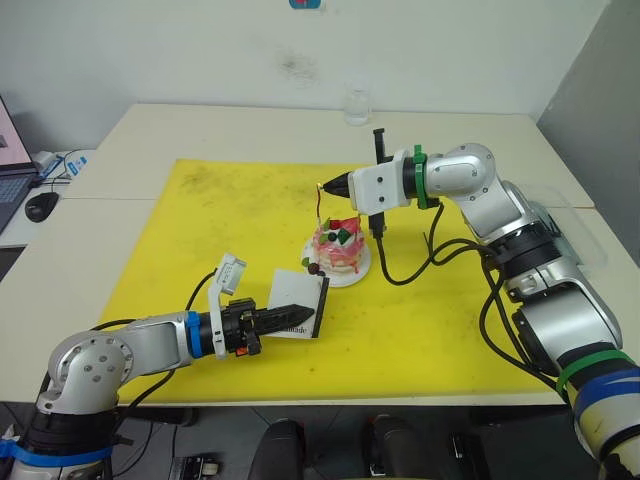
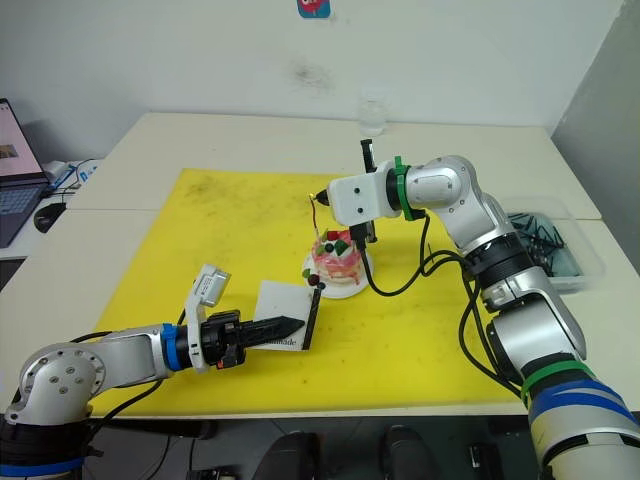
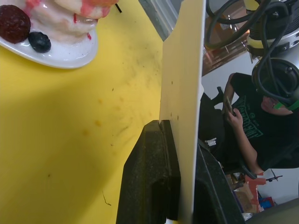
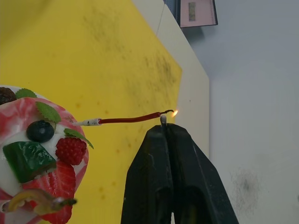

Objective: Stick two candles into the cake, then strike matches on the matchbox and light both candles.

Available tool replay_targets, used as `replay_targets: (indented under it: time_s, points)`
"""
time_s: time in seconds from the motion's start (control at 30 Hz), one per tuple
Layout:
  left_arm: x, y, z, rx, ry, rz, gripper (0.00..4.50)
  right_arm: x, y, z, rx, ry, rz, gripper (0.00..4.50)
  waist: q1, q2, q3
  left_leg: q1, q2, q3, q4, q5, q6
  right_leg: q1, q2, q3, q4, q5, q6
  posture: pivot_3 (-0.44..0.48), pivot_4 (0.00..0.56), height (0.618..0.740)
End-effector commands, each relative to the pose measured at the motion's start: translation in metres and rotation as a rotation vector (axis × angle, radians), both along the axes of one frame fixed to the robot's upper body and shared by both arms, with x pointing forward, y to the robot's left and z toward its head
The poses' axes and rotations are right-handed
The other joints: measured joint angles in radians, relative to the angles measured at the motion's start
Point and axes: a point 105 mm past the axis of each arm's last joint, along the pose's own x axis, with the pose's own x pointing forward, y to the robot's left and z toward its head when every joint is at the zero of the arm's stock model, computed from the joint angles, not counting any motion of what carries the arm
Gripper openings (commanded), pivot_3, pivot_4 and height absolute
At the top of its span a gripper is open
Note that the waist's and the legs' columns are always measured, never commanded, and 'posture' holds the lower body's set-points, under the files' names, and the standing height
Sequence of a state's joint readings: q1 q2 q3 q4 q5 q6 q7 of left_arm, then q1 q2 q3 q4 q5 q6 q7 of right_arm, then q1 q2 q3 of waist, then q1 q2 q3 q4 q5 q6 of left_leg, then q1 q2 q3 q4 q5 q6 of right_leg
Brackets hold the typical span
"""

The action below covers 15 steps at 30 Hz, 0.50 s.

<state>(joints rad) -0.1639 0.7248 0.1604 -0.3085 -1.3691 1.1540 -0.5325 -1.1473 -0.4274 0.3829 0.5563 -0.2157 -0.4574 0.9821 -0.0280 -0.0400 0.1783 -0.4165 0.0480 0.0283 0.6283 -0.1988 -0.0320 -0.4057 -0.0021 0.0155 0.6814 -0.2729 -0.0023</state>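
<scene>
My right hand (image 1: 325, 186) is stretched out level over the yellow mat (image 1: 200, 220), forearm reaching in from the right, fingers pressed together on a match (image 4: 163, 119) whose stub just pokes out past the tips. There is a small flame right there, touching the top of a reddish candle (image 4: 126, 120). That candle stands in the cake (image 1: 338, 247), rising from its top, with its tip at my fingertips. The cake sits on its small white plate (image 1: 350, 276) near the middle of the mat, strawberry and dark berries on top.

My left hand (image 1: 296, 315) lies low over the mat's near side, arm coming in from the lower left, nearly flat to the worktop (image 1: 250, 125). Its fingers are pinching the matchbox (image 1: 300, 300), holding it level, one finger on each flat face, the black strip on the side toward the cake. The box is just short of the plate, not touching it.

Beyond the mat a clear glass (image 1: 357, 105) stands near the worktop's far edge.
</scene>
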Motion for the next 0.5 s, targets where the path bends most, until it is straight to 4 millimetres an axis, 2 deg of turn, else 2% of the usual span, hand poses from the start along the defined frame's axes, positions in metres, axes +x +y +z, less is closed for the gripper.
replay_targets:
  time_s: [0.03, 0.5]
  points:
    - [0.0005, -0.0019, 0.0062, -0.005, -0.028, -0.013, 0.00, -0.0011, 0.0004, 0.0168, 0.021, -0.062, 0.010, 0.02, 0.000, 0.000, 0.000, 0.000, 0.000, 0.000, 0.000, 0.000, 0.000, 0.000, 0.000, 0.000, 0.000, 0.000, 0.000, 0.000, 0.150, 0.740]
    - [-0.0008, -0.0032, 0.0057, -0.007, -0.024, -0.018, 0.00, -0.0007, 0.0004, 0.0163, 0.015, -0.073, 0.013, 0.02, 0.000, 0.000, 0.000, 0.000, 0.000, 0.000, 0.000, 0.000, 0.000, 0.000, 0.000, 0.000, 0.000, 0.000, 0.000, 0.000, 0.150, 0.740]
